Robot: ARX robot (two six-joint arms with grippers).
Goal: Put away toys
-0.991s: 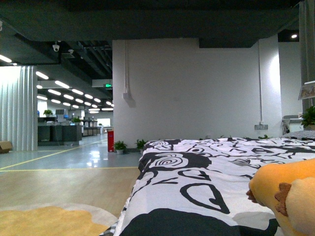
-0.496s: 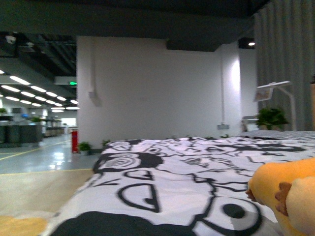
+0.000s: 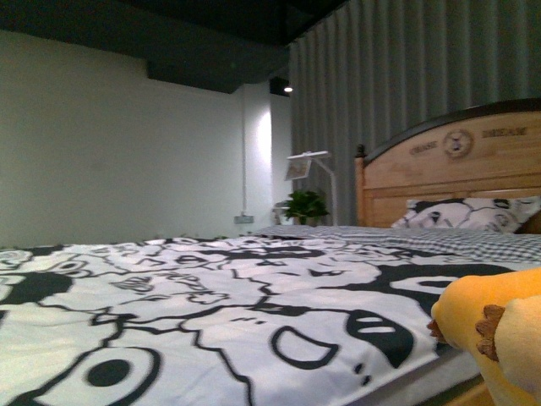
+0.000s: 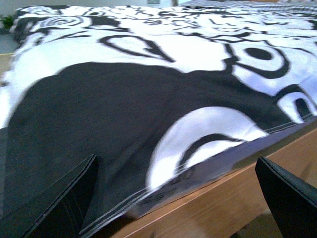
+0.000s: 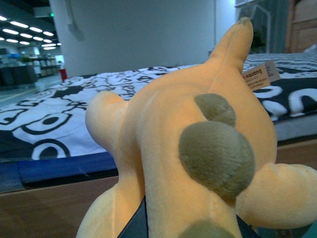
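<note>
Holding orange plush animal [image 5: 163, 109] in right gripper [image 5: 140, 225] beside patterned bed [image 3: 211, 321], left gripper [image 4: 176, 158] spread wide

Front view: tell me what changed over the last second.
The view swung right: the office hall and floor dropped out, and the wooden headboard, pillow and curtain came in. The plush toy stayed at the lower right corner, so it turned with the robot. The patterned bedcover still fills the foreground.

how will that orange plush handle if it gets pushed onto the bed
Probably soft and floppy: the plush has rounded, stuffed limbs that would squash. Likely light for its bulk. Fuzzy fabric should not slip or roll on the bed.
</note>
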